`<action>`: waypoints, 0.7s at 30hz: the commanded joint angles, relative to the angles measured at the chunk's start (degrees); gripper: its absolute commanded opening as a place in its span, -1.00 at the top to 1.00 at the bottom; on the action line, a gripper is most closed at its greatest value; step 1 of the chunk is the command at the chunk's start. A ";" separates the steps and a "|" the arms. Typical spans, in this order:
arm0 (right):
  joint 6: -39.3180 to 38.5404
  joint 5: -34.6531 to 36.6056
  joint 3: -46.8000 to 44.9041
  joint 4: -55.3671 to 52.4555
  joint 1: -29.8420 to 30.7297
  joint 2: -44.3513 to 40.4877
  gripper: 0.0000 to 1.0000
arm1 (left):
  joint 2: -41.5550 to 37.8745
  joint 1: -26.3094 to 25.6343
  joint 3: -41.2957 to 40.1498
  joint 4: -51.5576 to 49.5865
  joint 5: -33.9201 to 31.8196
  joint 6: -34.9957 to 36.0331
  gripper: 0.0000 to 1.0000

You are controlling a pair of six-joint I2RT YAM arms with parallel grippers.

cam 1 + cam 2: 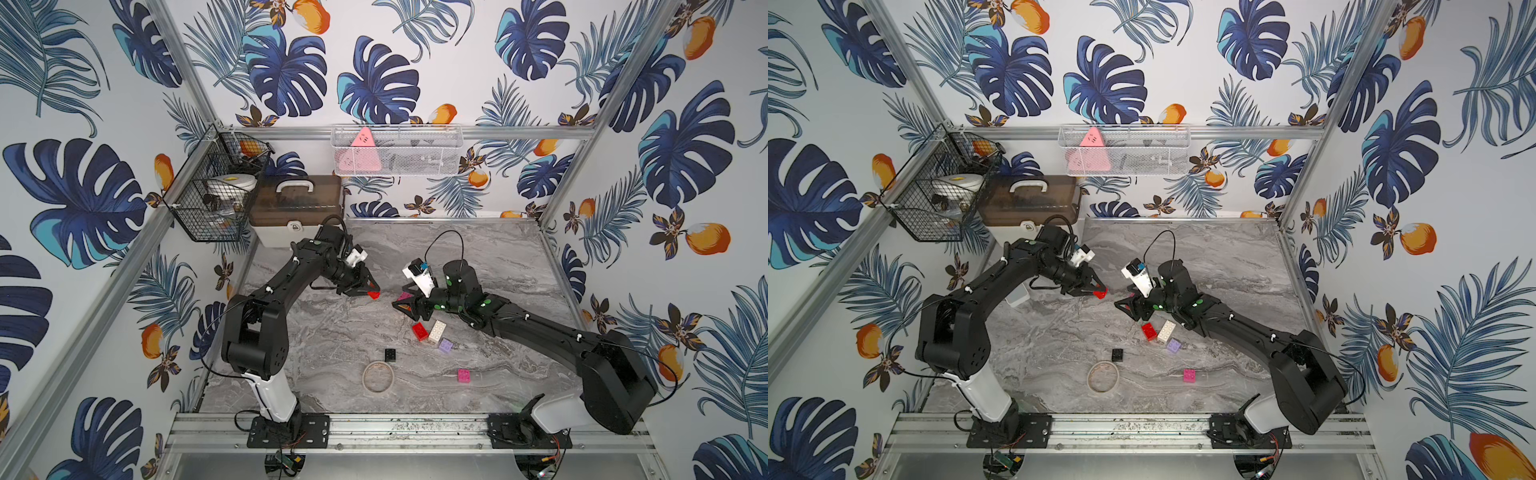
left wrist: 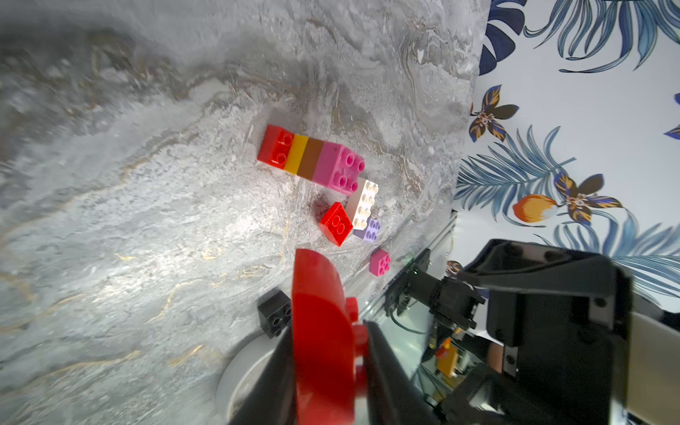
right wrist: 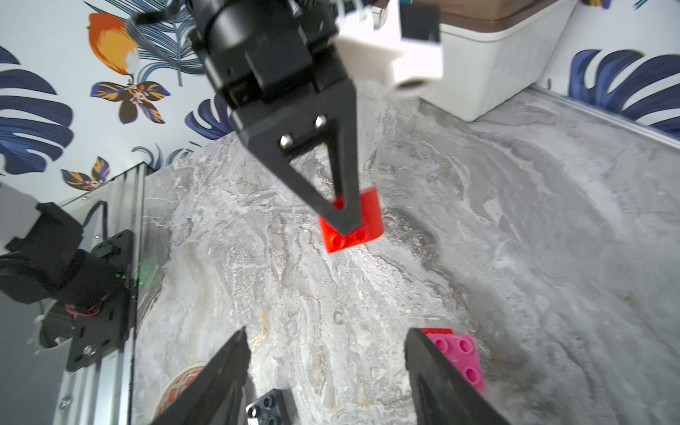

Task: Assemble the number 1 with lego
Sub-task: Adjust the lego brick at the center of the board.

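With the back wall taken as twelve o'clock in both top views, the work sits just beyond the middle of the marble table (image 1: 316, 332). At about eleven o'clock from the centre, the left gripper (image 1: 373, 292) pinches a curved red brick (image 2: 320, 323), and the wrist view shows it clamped between both fingers. Just across, at about one o'clock, the right gripper (image 3: 326, 333) has its fingers spread wide with nothing between them. The pink top of the stack (image 2: 311, 158) is just beside one finger. That stack is a red, yellow, brown and pink tower standing upright, and from above it is mostly hidden under the right arm. A red brick (image 1: 419, 331), a white brick (image 1: 437, 331) and a lilac brick (image 1: 446, 345) lie close together at four o'clock. A black brick (image 1: 390, 354) is at six, a pink brick (image 1: 464, 375) at five, and a tan ring (image 1: 378, 377) sits near the front edge. The stem of the 1 looks mostly built, so the step in hand appears to be bringing the held brick over to join it. The next move probably calls for turning that brick so its underside meets the bare pink studs. It also needs the free fingers to brace the tower, or it may skid on the smooth table.
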 commanded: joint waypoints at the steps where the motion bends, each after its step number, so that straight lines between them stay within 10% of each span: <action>1: -2.27 4.81 1.34 -2.56 0.02 -0.85 -0.39 | 2.83 1.55 -6.17 9.10 9.20 -2.39 0.44; 9: 0.84 9.21 7.40 -16.39 0.02 4.45 -0.35 | 5.79 1.56 -15.31 30.89 6.56 -11.75 0.46; 21: 4.08 8.30 11.21 -19.65 -0.03 5.11 -0.35 | 11.78 1.56 -17.59 34.87 -1.64 -5.80 0.37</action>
